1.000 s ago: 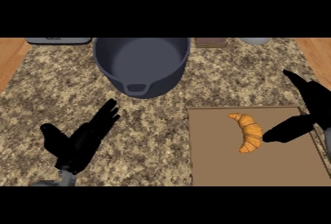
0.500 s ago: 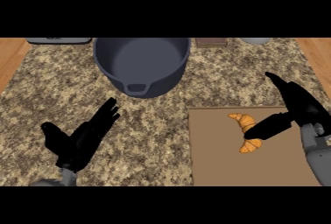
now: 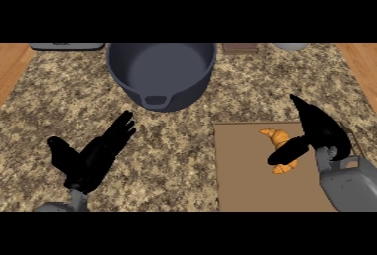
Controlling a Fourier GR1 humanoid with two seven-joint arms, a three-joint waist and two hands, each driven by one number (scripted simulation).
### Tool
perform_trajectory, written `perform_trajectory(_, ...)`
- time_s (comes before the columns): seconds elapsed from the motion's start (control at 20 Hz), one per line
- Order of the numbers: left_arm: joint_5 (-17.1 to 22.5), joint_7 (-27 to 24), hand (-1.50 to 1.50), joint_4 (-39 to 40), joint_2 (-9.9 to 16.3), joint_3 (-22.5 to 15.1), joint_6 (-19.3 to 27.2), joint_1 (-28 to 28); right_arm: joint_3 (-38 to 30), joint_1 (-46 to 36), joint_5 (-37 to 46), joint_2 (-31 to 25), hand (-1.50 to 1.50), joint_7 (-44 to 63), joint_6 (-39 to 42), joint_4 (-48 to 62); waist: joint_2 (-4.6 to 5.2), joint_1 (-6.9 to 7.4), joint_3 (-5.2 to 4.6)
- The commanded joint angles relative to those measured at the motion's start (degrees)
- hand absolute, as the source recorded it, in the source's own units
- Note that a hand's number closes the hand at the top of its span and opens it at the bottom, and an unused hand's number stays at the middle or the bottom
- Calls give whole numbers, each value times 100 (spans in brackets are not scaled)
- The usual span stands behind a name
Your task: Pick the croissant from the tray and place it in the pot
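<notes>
Lower right, the croissant (image 3: 281,148) lies on the tray (image 3: 243,174), the right hand (image 3: 318,132) spread over it, thumb across its middle. Likely light, flaky; grip its thick centre. Pot (image 3: 162,69) sits top centre.

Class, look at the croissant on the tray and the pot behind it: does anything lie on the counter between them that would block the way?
Nothing visible does. The croissant lies on the tray, under the right hand. Between the tray and the pot there is only bare counter. The left hand rests off to the left, away from that path.
</notes>
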Motion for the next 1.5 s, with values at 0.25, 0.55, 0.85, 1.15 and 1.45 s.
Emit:
perform_trajectory(0.25,-40,272,0,-253,-76,134,-83,87,-64,248,676,287,-150,99,98,508,-1,1,2)
perform_trajectory(0.55,-139,200,0,-37,-238,218,-217,-58,-101,240,864,584,-150,270,420,530,0,-5,1)
perform_trajectory(0.85,-425,444,0,-339,-412,94,-54,5,-440,478,1064,509,-150,-518,360,1016,1,-1,3)
perform_trajectory(1.15,-283,22,0,-111,-269,501,-572,355,-664,758,1256,552,-150,-694,559,879,-3,-7,2)
perform_trajectory(1.45,-406,311,0,-693,-428,357,-563,650,-766,438,1605,1012,-150,-721,519,1378,-4,13,2)
